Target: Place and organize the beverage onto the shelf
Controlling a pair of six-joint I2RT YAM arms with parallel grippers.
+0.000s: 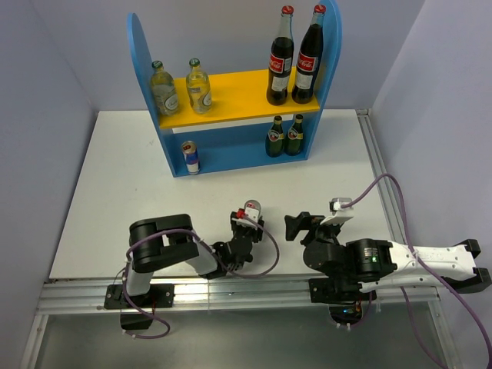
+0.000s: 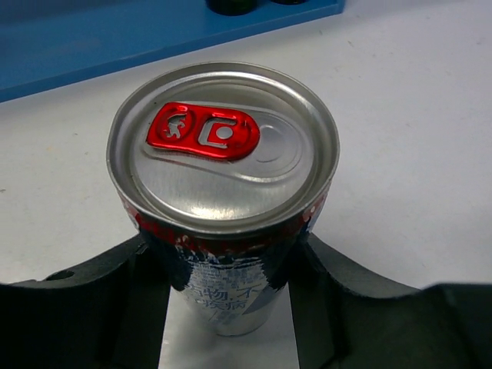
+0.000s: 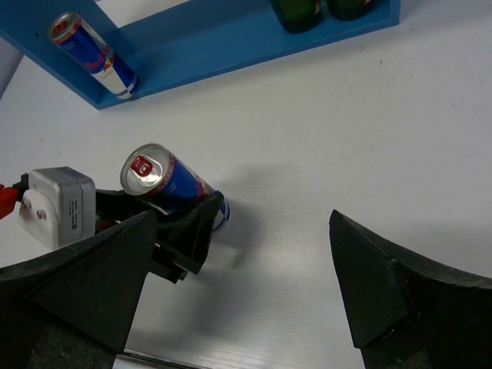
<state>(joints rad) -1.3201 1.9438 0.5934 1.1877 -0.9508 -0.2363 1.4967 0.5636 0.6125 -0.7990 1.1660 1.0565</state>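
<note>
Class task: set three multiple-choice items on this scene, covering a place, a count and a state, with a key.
1. The two tall dark cola bottles with red labels stand on: A the yellow upper board of the blue shelf; B its blue base; C the white table.
2. Slim blue-silver cans in view: A one; B two; C three.
3. The left gripper is: A open; B shut on a can; C unseen.
Key: A, they stand at the board's right end; B, one is on the base and one in the gripper; B, its fingers clamp the can.
</note>
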